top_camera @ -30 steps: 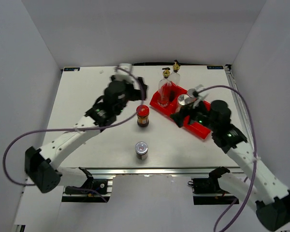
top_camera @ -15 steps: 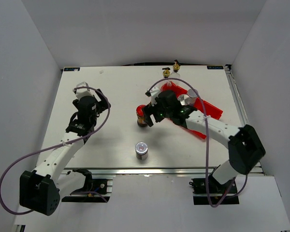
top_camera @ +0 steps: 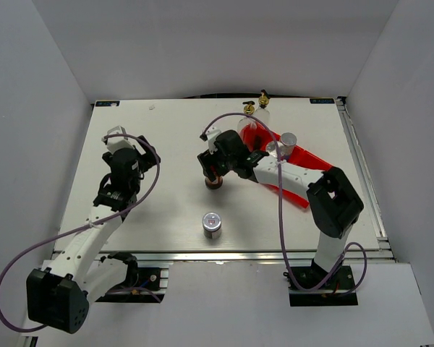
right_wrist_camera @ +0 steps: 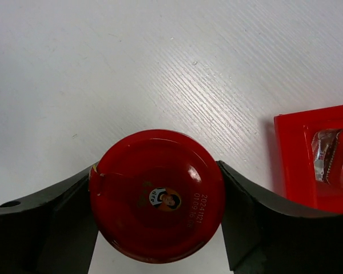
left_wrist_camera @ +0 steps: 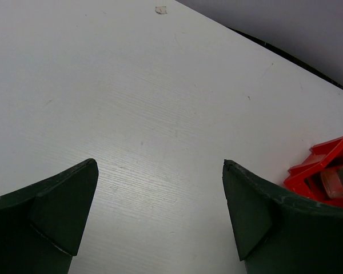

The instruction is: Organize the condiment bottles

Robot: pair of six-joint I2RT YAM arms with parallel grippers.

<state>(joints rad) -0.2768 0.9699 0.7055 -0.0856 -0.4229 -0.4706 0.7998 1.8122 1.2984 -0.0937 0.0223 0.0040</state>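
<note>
My right gripper (right_wrist_camera: 158, 191) is shut on the dark red-lidded jar (right_wrist_camera: 160, 194); both fingers (right_wrist_camera: 257, 214) press its round lid, left and right. From above, the jar (top_camera: 214, 182) stands at mid-table, mostly under that gripper (top_camera: 215, 172). A silver-capped shaker (top_camera: 213, 224) stands alone near the front edge. Another shaker (top_camera: 288, 139) sits in the red tray (top_camera: 307, 157). One clear glass bottle (top_camera: 248, 124) with a gold spout stands at the tray's left end, and a second (top_camera: 264, 101) stands behind it. My left gripper (left_wrist_camera: 160, 168) is open over bare table on the left.
The red tray lies slanted at the back right, and its corner (right_wrist_camera: 291, 160) shows just right of the jar. The same tray's edge (left_wrist_camera: 326, 168) shows at the right of the left wrist view. White walls enclose the table on three sides.
My right arm swung left from the tray to the red-lidded jar and its jaws narrowed onto the lid. My left arm drew back from the jar to the left side of the table.
</note>
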